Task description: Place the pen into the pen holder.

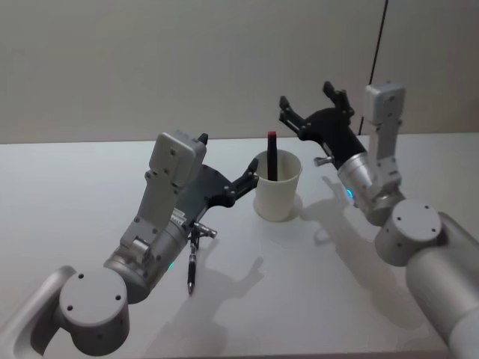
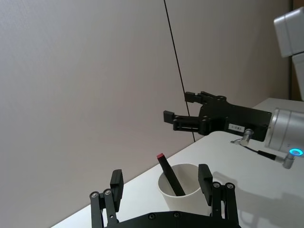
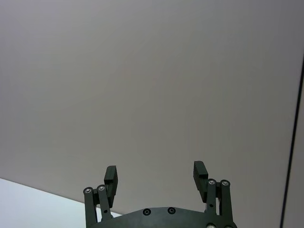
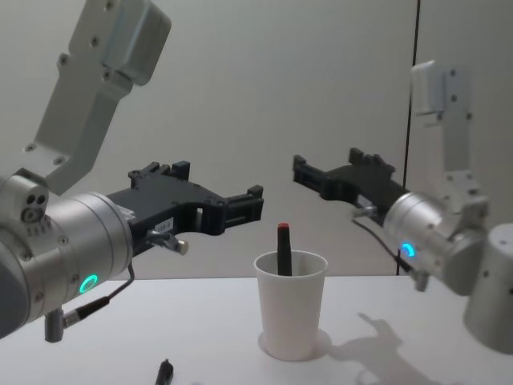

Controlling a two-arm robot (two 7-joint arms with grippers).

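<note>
Status: pen (image 1: 272, 157) stands inside pen holder (image 1: 278, 202), mid-table.
Nearest, a second pen (image 1: 191, 273), dark, lies flat on the table (image 1: 90, 172) beside the left arm. Farther in, the left gripper (image 1: 251, 177) hovers just left of the pen holder's rim, fingers spread and empty. The pen, black with a red tip, leans inside. Beyond, to the right, the right gripper (image 1: 305, 97) is raised, fingers apart, empty.

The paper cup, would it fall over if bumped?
Probably easily: the paper cup looks thin and light, narrowing toward its base. The pen sticking out above its rim likely makes it top-heavy. It may crumple if the left gripper beside it squeezes hard; the right gripper hangs higher, to its right.
</note>
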